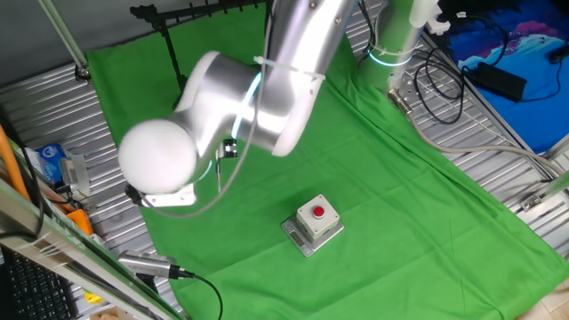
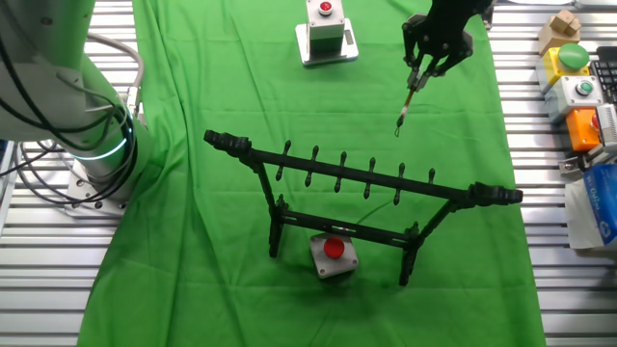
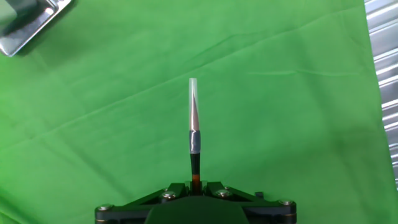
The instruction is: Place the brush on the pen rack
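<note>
My gripper [image 2: 418, 69] is shut on the brush [image 2: 410, 99] and holds it in the air above the green cloth, well beyond the rack. In the hand view the brush [image 3: 194, 134] sticks straight out from between the closed jaws [image 3: 194, 183], pale end foremost. In one fixed view only a thin length of the brush [image 1: 219, 172] shows under the arm. The black pen rack [image 2: 362, 183] stands upright on the cloth, its pegged crossbar nearer the camera than the gripper. In one fixed view only part of its crossbar and one leg show behind the arm.
A grey box with a red button [image 1: 314, 222] sits on the cloth near the gripper; it also shows in the other fixed view [image 2: 325, 29] and at a corner of the hand view [image 3: 28, 22]. Another red-button box [image 2: 334, 254] sits under the rack. Bare metal table surrounds the cloth.
</note>
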`<state>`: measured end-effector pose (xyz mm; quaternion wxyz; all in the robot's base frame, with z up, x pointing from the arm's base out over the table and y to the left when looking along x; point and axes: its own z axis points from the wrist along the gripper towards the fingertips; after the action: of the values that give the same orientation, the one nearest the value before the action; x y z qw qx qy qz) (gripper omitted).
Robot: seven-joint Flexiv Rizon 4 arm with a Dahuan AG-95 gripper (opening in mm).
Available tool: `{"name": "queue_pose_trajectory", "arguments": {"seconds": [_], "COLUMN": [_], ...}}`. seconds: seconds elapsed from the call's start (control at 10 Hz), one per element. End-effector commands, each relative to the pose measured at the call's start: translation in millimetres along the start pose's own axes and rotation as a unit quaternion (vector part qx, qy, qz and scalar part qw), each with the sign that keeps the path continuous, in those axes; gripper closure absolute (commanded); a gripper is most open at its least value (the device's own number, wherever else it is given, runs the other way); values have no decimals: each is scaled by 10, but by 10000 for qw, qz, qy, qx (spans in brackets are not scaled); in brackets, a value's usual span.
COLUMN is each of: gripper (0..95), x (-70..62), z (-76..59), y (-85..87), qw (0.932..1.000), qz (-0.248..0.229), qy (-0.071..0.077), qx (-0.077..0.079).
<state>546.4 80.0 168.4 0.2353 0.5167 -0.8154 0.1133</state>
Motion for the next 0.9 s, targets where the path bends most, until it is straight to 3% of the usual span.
{"name": "queue_pose_trajectory", "arguments": {"seconds": [0.1,0.3,0.5,0.9], "gripper": [950,950,950,950], "x": [-7,-5,-5,-5], "z": [-7,-5,-4,-4], "y": [-1,3,4,4], "qw": [10000,10000,9999,9976], "qz": [-51,-37,18,240], "qy": [-67,-39,-108,-565], "qx": [-2,8,6,325]}}
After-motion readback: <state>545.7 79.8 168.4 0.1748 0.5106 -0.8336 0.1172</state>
